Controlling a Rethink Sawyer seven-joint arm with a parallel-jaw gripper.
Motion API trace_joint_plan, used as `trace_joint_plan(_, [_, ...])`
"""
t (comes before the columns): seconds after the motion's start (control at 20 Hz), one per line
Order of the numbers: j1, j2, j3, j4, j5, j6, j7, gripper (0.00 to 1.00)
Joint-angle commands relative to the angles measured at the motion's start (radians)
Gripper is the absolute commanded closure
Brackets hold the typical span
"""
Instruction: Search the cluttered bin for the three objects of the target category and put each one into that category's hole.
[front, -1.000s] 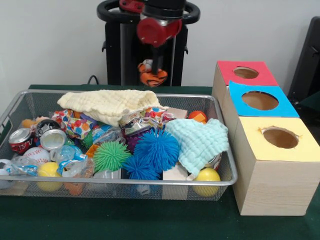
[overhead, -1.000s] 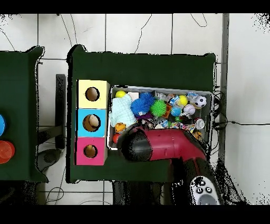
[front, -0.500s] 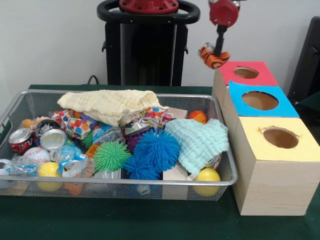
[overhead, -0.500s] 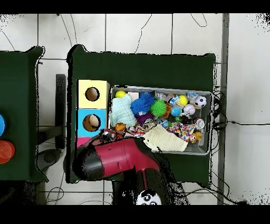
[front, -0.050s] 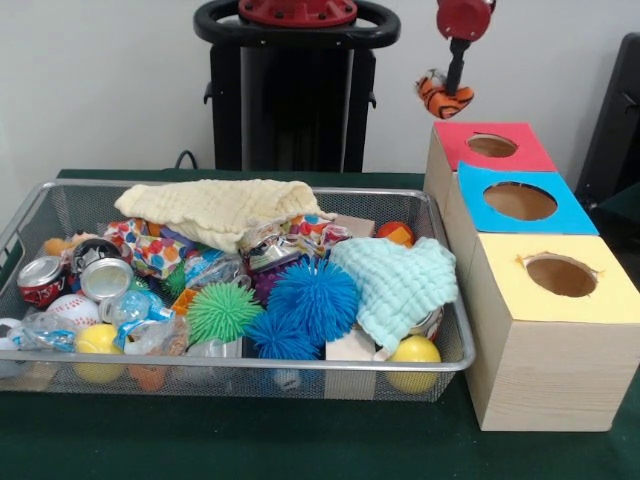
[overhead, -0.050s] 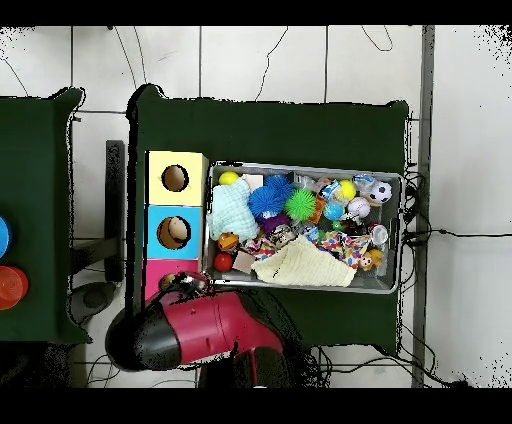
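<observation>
**Tiger toy held high by the red box**

The gripper (front, -0.050s: 455, 88) hangs from the arm (front, -0.050s: 464, 18) at the top of the front view, closed on a small orange-and-black striped tiger (front, -0.050s: 443, 98). The toy is clear of everything — above and a little to the bin side of the red box (front, -0.050s: 530, 153), not yet over its hole (front, -0.050s: 492, 146). It is carried this high, I judge, so that it clears the box's near edge on the way across; the drop should come only once it is centred over the opening.

The tiger dangles below the fingers, which grip it near its top. Its long axis looks tilted rather than upright, slanting down away from the bin (front, -0.050s: 30, 215), though the toy is too small to say which end is the head. Soft and hanging loosely, it may swing and could catch the rim of the hole if let go off-centre.

In the overhead view the arm (overhead, -0.050s: 195, 328) covers most of the red box (overhead, -0.050s: 155, 272), hiding toy and gripper. The blue box (overhead, -0.050s: 155, 232) and yellow box (overhead, -0.050s: 190, 162) stand next in line, untouched — the blue hole shows something pale inside.
</observation>
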Motion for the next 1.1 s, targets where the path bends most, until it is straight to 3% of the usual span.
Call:
trace_joint_plan(0.05, [-0.012, 0.163, -0.075, 0.095, -0.028, -0.221, 0.326, 1.0])
trace_joint_plan(0.4, [0.107, 0.153, -0.115, 0.118, 0.049, -0.219, 0.389, 1.0])
trace_joint_plan(0.55, [0.131, 0.118, -0.099, 0.126, 0.088, -0.188, 0.395, 1.0])
trace_joint_plan(0.75, [0.187, 0.031, -0.126, 0.115, 0.114, -0.079, 0.396, 1.0])
trace_joint_plan(0.9, [0.211, -0.075, -0.134, 0.114, 0.14, 0.074, 0.363, 1.0])
trace_joint_plan(1.1, [0.237, -0.055, -0.139, 0.097, 0.139, 0.064, 0.378, 1.0])
